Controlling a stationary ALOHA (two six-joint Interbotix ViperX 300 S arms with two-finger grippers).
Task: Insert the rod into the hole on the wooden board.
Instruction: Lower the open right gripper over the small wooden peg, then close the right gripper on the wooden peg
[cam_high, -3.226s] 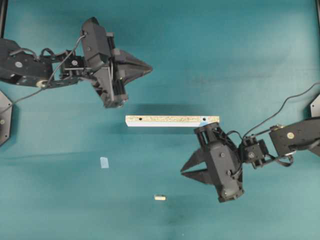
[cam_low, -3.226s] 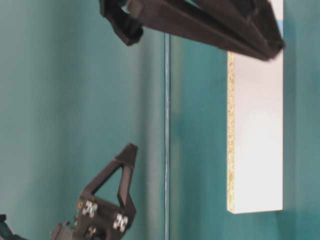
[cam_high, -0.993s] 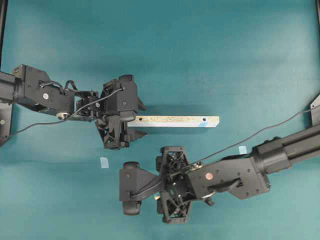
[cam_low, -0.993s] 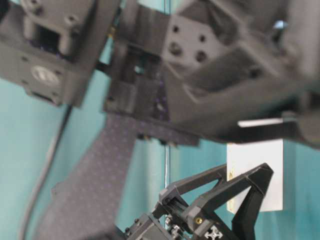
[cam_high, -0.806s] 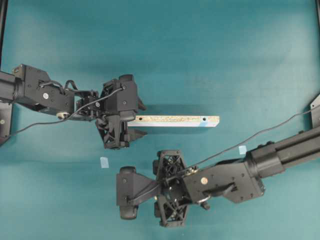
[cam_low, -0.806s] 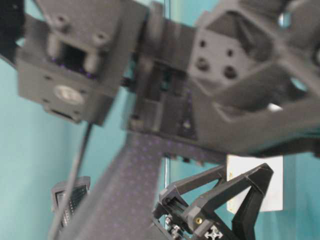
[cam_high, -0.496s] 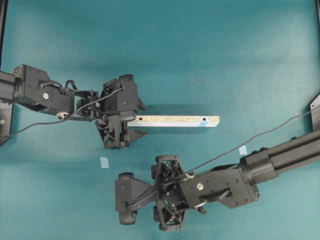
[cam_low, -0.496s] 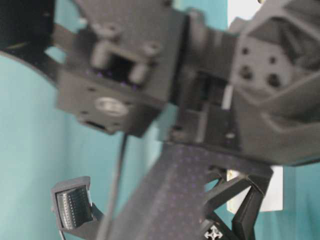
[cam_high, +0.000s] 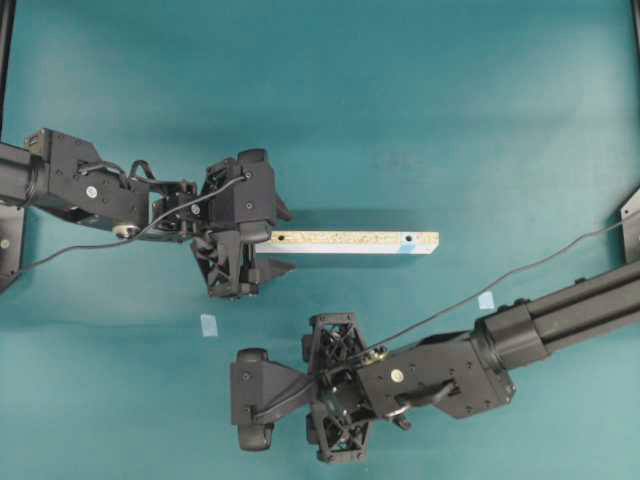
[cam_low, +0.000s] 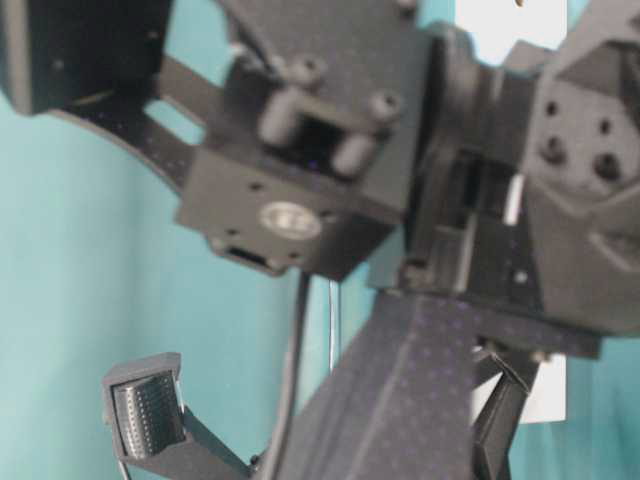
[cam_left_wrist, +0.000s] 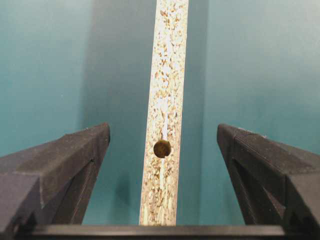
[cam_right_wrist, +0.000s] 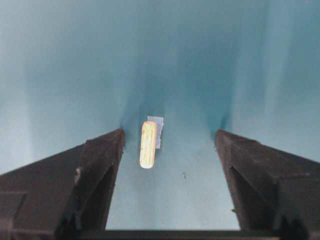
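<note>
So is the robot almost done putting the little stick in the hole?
Not yet. The rod lies on the table between the open fingers of the right gripper, not grabbed. The open left gripper straddles one end of the wooden board without squeezing it. Left to do: grab the rod, carry it over, and push it into the hole.

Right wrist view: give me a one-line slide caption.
Open right gripper straddles the rod, which lies on the teal table beside a tape square, not yet gripped.
</note>
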